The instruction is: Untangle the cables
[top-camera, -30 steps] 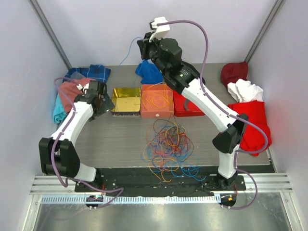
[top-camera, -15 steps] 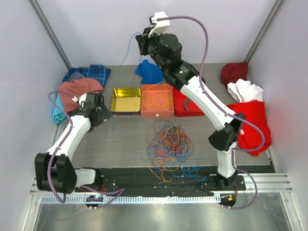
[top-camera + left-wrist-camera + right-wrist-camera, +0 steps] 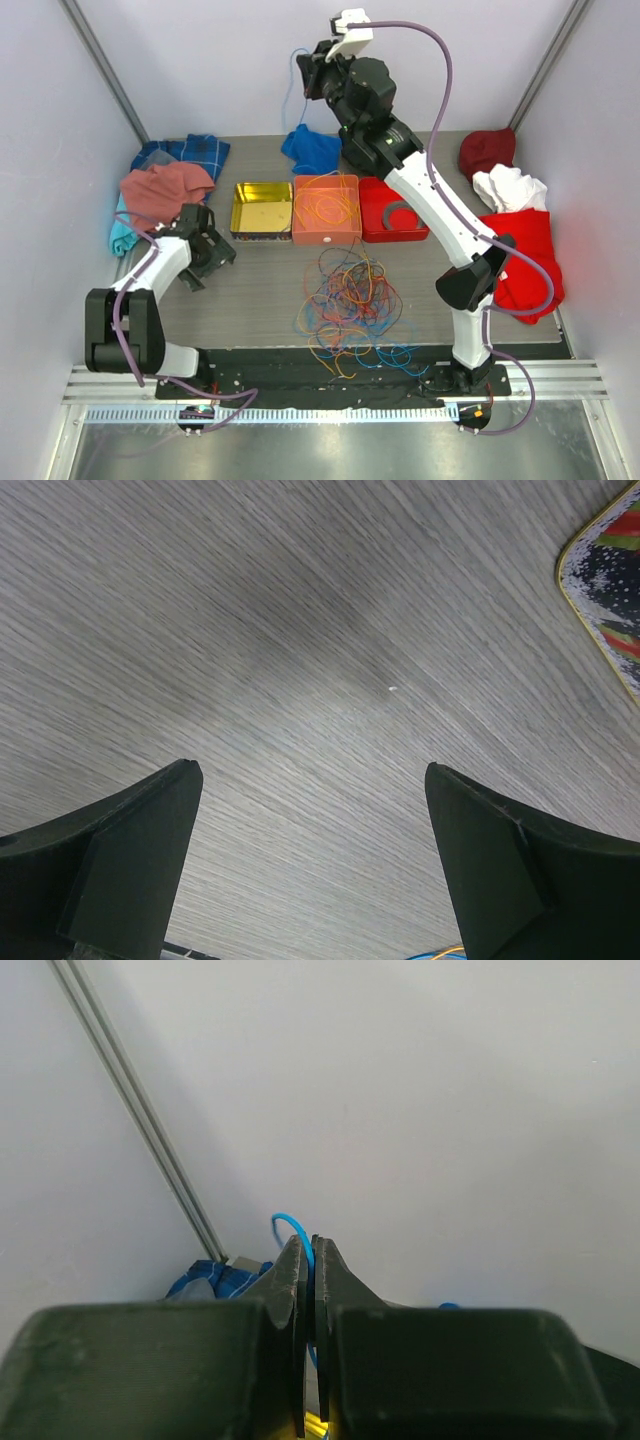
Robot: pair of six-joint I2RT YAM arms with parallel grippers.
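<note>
The right fingers [image 3: 288,1280] pinch a blue cable [image 3: 284,1222] high up; the left fingers [image 3: 130,850] stand apart above the surface [image 3: 320,680]. If its tail snags, the thin strand could slip out or drag the other cables [image 3: 345,300].

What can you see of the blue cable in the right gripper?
The blue cable is a thin, flexible, light-blue wire. The shut right gripper pinches it high above the table; a small loop rises over the fingertips. Below, the strand hangs down towards the blue cloth; its lower end is unclear.
</note>
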